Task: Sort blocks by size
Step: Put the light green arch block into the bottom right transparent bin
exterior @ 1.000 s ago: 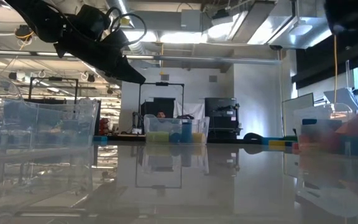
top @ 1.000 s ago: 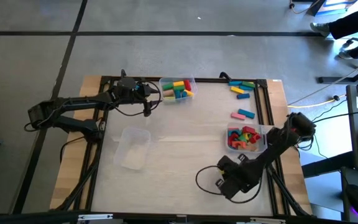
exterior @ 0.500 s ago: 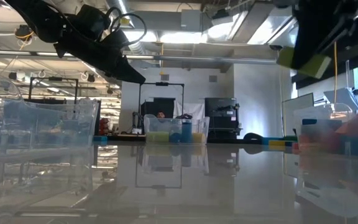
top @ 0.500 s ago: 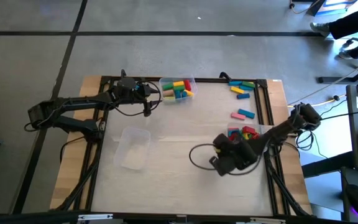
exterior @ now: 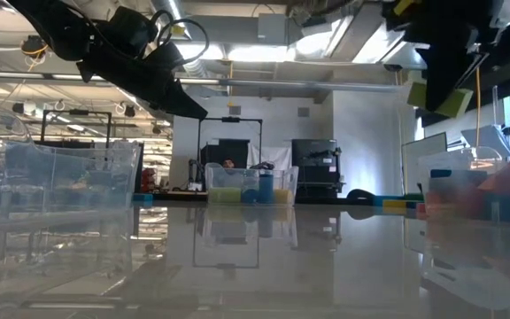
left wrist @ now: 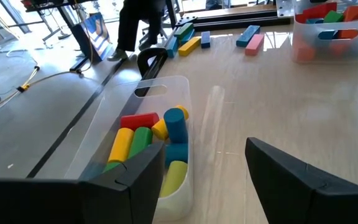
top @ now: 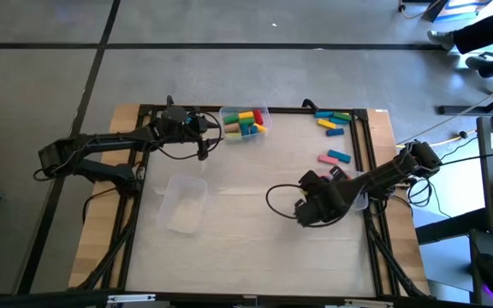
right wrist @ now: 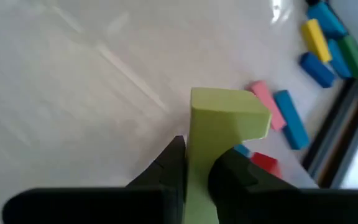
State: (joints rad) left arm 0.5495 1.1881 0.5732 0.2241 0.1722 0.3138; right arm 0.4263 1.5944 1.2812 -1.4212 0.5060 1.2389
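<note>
Carrying a light-green block (right wrist: 219, 134) — right tool (right wrist: 194, 165) is clamped on it, lifted off the worktop (top: 238, 222) at roughly 4 o'clock from centre, just beside the bin of small mixed blocks (left wrist: 328, 28). Block also shows high up in the low view (exterior: 439, 96), well clear of the surface.

Left tool (left wrist: 204, 168) is wide, holding nothing, parked at about 11 o'clock next to the far bin of cylinders (top: 245, 122).

Loose bars: one cluster (top: 332, 120) at 1 o'clock, a pink-and-blue pair (top: 335, 157) at 2 o'clock. Empty clear bin (top: 182, 204) at 8 o'clock.

Step in hand looks like transport. Can't tell which bin this piece belongs in — its full shape is partly hidden by the fingers.

Next move calls for picking the size-matched bin, positioning over its opening, lowering, then releasing — watch the bin rim on approach.
</note>
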